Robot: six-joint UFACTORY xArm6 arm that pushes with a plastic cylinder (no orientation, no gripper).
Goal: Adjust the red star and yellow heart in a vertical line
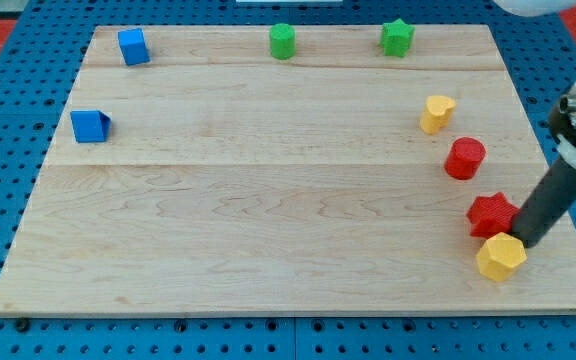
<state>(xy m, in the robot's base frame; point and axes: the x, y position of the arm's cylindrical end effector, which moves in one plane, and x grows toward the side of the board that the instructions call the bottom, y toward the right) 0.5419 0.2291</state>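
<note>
tip point(524, 243) down at the board's point(268, 200) lower right, touching or just beside the red star point(491, 213) on its right and just above the yellow block point(501, 258) right below the star. no fingers, just a rod. yellow heart point(436, 113) farther up, well apart from the star, red cylinder point(464, 158) between. two green blocks point(283, 41) point(397, 37) along the top edge. two blue blocks point(133, 46) point(90, 126) at upper left.
</note>
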